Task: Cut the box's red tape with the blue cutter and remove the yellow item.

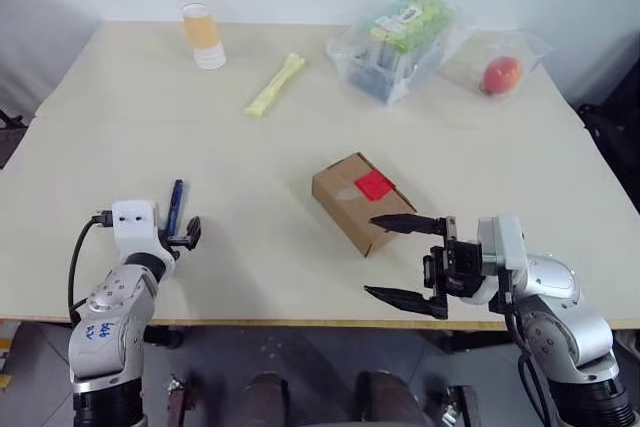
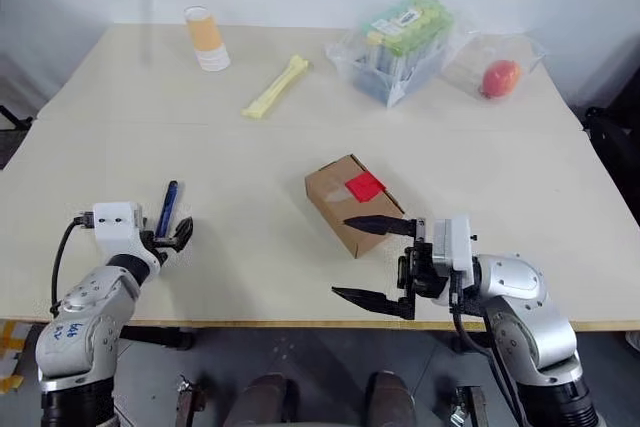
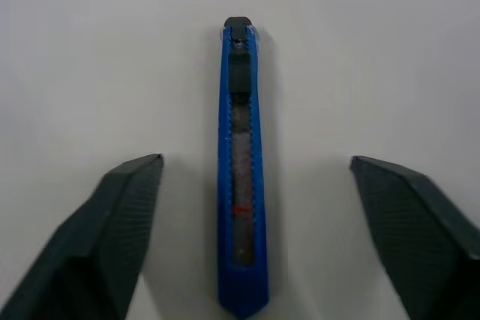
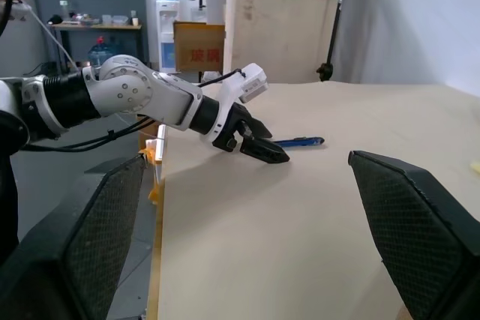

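The left gripper (image 3: 251, 241) is spread wide with one finger on each side of the blue cutter (image 3: 241, 170), which lies flat on the table (image 1: 250, 147), so it looks ready to pinch it. The right gripper (image 1: 408, 259) is wide open too and holds nothing, waiting just beside the box (image 1: 352, 199). The red tape (image 1: 374, 184) sits uncut on the lid.

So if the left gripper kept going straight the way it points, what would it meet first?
Probably the blue cutter: it lies lengthwise between the open fingers of the left gripper, though height above the table is unclear.
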`<state>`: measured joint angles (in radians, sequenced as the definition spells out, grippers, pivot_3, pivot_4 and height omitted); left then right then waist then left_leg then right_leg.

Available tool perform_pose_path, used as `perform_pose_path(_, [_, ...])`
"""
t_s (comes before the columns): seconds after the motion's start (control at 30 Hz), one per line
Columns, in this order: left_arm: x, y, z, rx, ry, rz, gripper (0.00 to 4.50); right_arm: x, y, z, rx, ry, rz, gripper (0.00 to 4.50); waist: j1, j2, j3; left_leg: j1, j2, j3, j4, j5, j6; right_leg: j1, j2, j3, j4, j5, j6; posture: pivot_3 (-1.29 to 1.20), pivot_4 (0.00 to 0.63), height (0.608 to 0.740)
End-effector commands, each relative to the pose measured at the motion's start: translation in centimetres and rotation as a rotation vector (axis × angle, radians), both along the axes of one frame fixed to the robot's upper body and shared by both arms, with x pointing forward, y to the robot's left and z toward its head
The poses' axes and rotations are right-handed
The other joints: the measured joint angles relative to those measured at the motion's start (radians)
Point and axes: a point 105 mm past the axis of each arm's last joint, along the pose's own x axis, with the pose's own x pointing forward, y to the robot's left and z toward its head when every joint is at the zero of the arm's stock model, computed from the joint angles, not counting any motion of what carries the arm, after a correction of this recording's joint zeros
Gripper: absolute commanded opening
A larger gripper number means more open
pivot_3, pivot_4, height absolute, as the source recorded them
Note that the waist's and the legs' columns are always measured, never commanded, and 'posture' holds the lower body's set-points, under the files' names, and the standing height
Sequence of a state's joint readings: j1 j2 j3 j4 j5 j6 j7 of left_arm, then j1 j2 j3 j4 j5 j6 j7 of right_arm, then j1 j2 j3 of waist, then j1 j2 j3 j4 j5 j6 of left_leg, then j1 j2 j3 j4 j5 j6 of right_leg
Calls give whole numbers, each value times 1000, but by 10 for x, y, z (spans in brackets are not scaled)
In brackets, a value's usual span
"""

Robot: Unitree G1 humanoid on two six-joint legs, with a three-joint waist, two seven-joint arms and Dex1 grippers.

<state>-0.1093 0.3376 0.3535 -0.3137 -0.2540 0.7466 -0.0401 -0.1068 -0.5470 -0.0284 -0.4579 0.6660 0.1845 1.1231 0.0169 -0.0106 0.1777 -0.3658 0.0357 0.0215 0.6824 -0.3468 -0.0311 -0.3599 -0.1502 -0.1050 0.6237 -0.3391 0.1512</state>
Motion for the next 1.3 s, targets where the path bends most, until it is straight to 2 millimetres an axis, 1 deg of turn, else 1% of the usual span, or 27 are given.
perform_pose_path(0.03, [-6,18,-22,54,105,50,3084,-6,-2,12,42,-24,-21,4500,2,2,-1,0,0,0,0,0,0,0,0,0,0,0,0,0,150,740])
perform_pose_path(0.1, [-7,18,-24,42,111,54,2543,-6,-2,14,67,-9,-34,4500,0,4,-2,1,0,1,0,0,0,0,0,1,0,0,0,0,150,740])
perform_pose_path(0.27, [-7,13,-33,16,141,42,985,-5,-1,18,89,-16,-54,4500,-4,5,-3,2,0,2,-1,0,0,0,0,1,1,0,0,0,150,740])
perform_pose_path(0.33, [-8,13,-34,16,142,49,493,-6,-1,18,87,-18,-59,4500,-4,6,-3,4,0,2,-2,0,0,1,0,2,1,0,0,0,150,740])
perform_pose_path(0.43, [-8,8,-34,-16,116,34,481,-6,-2,18,83,-19,-67,4500,-4,7,-4,6,0,3,-3,0,0,3,0,3,0,0,0,0,150,740])
perform_pose_path(0.47, [-4,0,-25,-38,53,-10,481,-6,-3,16,80,-19,-72,4500,-4,7,-4,6,0,4,-3,0,0,3,0,3,0,0,0,0,150,740])
perform_pose_path(0.5, [0,-13,-15,-72,-15,-89,481,-6,-4,15,76,-19,-75,4500,-3,8,-4,6,0,4,-3,0,0,3,0,3,0,0,0,0,150,740])
perform_pose_path(0.53, [2,-21,-8,-94,-62,-144,481,-6,-5,14,73,-19,-77,4500,-1,8,-4,6,0,4,-3,0,0,3,0,3,-1,0,0,0,150,740])
perform_pose_path(0.57, [2,-36,4,-110,-123,-260,481,-6,-5,13,64,-20,-78,4500,2,8,-4,6,0,4,-4,0,0,3,0,3,-1,0,0,0,150,740])
perform_pose_path(0.6, [-4,-55,15,-118,-163,-435,481,-8,-6,11,44,-22,-73,4500,4,8,-4,6,0,4,-3,0,0,3,0,3,-1,0,0,0,150,740])
perform_pose_path(0.63, [-13,-68,22,-102,-180,-577,481,-11,-7,9,27,-23,-62,4500,7,7,-4,5,0,4,-3,0,0,2,0,3,-2,0,0,0,150,740])
perform_pose_path(0.67, [-25,-82,28,-65,-184,-751,481,-15,-8,7,7,-23,-49,4500,9,7,-4,3,0,4,-2,0,0,1,0,3,-3,0,0,0,150,740])
perform_pose_path(0.73, [-52,-100,26,45,-115,-1063,481,-22,-14,11,11,0,-61,4500,9,7,-3,-2,0,3,-1,0,0,-2,0,2,-4,0,0,0,150,740])
perform_pose_path(0.8, [-73,-110,15,162,1,-1299,481,-30,-19,8,-41,75,-80,4500,9,10,-1,-3,0,4,-2,0,0,-4,0,2,-4,0,0,0,150,740])
perform_pose_path(0.83, [-78,-116,11,216,27,-1373,481,-36,-20,5,-82,114,-69,4500,9,12,-1,-3,0,4,-2,0,0,-3,0,2,-5,0,0,0,150,740])
perform_pose_path(0.9, [-77,-128,7,275,48,-1454,481,-46,-23,-8,-185,196,-52,4500,12,15,-1,-3,0,5,-3,-1,1,-1,0,2,-9,0,0,0,150,740])
perform_pose_path(0.93, [-73,-142,7,283,32,-1485,481,-51,-25,-17,-250,216,-55,4500,17,15,-1,-3,0,5,-3,-1,1,0,0,2,-12,0,-1,0,150,740])
perform_pose_path(1.0, [-66,-168,-1,380,38,-1547,481,-51,-28,-29,-313,258,-101,4094,24,12,-1,-3,-1,5,-2,-1,2,0,0,2,-12,0,0,0,150,740])
perform_pose_path(1.07, [-63,-184,-7,438,58,-1588,481,-47,-27,-35,-352,263,-147,3567,27,10,-1,-3,-1,5,-1,-1,3,1,0,2,-11,0,0,0,150,740])
perform_pose_path(1.13, [-59,-194,-9,451,74,-1607,481,-44,-26,-43,-407,254,-172,2827,16,10,-1,-3,-1,6,-1,-1,3,0,1,3,-11,0,0,0,150,740])
perform_pose_path(1.2, [-59,-201,-14,480,121,-1643,481,-38,-29,-54,-471,258,-220,2105,10,9,-1,-3,-1,6,-2,-1,3,-2,1,3,-10,0,0,0,150,740])
perform_pose_path(1.3, [-54,-201,-24,537,232,-1661,481,-22,-34,-60,-502,236,-303,1085,11,9,-1,-3,-1,6,-2,0,3,-1,1,2,-10,0,0,0,150,740])
